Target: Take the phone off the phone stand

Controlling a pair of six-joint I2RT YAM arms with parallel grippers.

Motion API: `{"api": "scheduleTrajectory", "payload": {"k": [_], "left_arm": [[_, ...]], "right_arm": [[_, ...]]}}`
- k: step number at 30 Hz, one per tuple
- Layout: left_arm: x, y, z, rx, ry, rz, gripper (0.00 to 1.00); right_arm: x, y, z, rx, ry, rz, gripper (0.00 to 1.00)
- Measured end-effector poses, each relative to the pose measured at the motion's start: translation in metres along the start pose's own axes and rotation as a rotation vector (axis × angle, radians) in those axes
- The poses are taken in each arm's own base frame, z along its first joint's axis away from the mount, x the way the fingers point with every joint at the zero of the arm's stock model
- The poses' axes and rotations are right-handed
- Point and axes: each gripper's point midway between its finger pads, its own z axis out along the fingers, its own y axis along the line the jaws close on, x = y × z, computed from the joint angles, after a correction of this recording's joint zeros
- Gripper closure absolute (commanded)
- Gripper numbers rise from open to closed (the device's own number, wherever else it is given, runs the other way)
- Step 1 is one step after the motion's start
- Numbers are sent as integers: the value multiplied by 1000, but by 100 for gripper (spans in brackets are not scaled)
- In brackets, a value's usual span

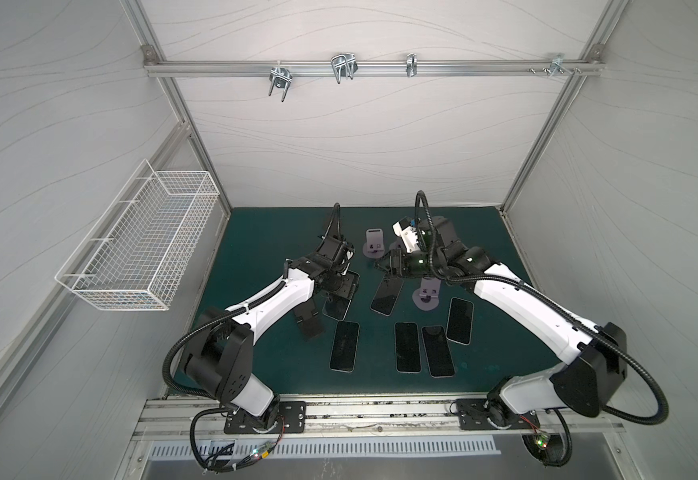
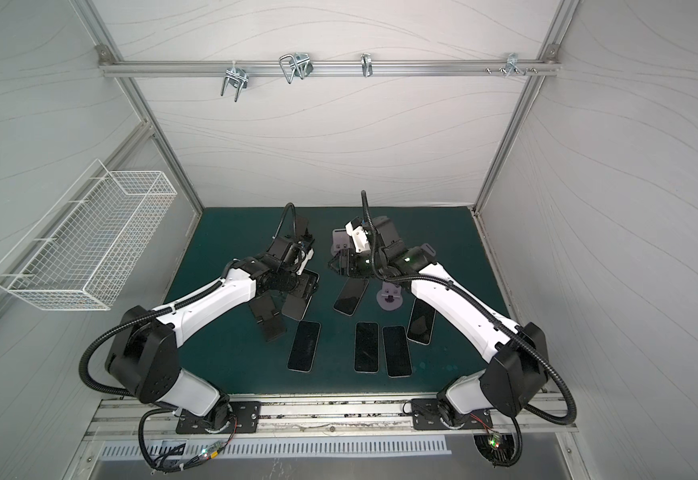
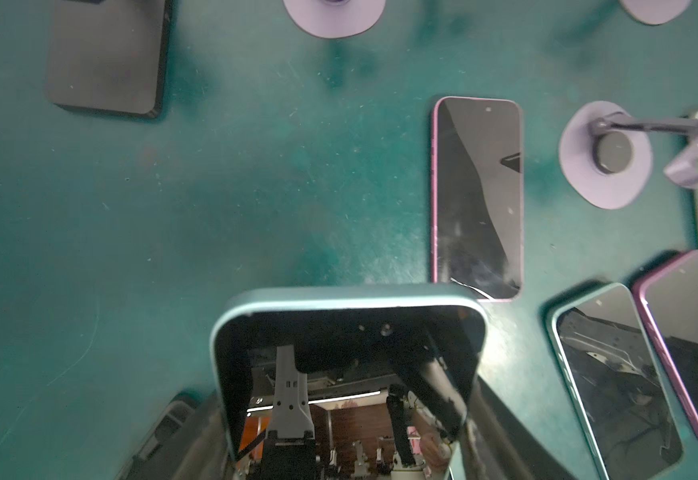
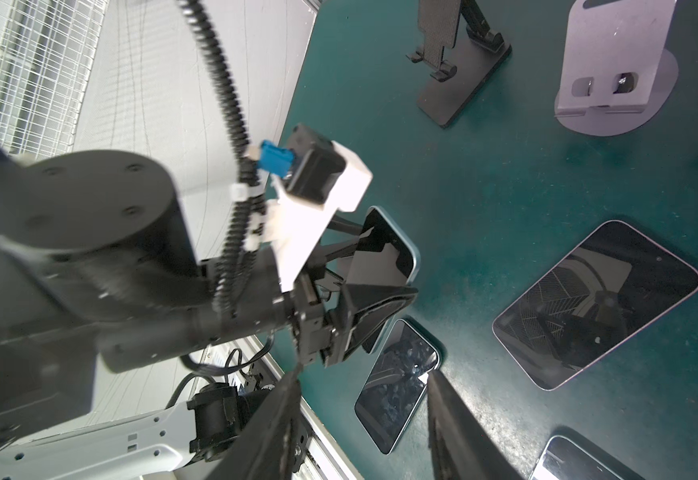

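Observation:
My left gripper is shut on a teal-edged phone, one jaw on each long side. In both top views this phone hangs tilted under the gripper. It is just right of a black phone stand. The phone's lower end is hidden, so I cannot tell whether it touches the stand. In the right wrist view the held phone shows between the left fingers. My right gripper is open and empty above the mat.
Several phones lie flat on the green mat, among them a pink-edged one and a teal one. Lavender stands and another black stand are behind. A wire basket hangs on the left wall.

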Motion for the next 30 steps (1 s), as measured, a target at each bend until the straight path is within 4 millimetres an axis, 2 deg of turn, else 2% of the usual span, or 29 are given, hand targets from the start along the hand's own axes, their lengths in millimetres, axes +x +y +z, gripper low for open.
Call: {"api": "scheduleTrajectory", "payload": {"k": [11,30], "left_arm": [[-5,6,31,-43,59,-21,54],[-22,9,64,-71,89,-21,54]], "right_arm": [[2,-5,-6,15,-11,4,49],[2,-8,-5,17,-6,3,49]]}}
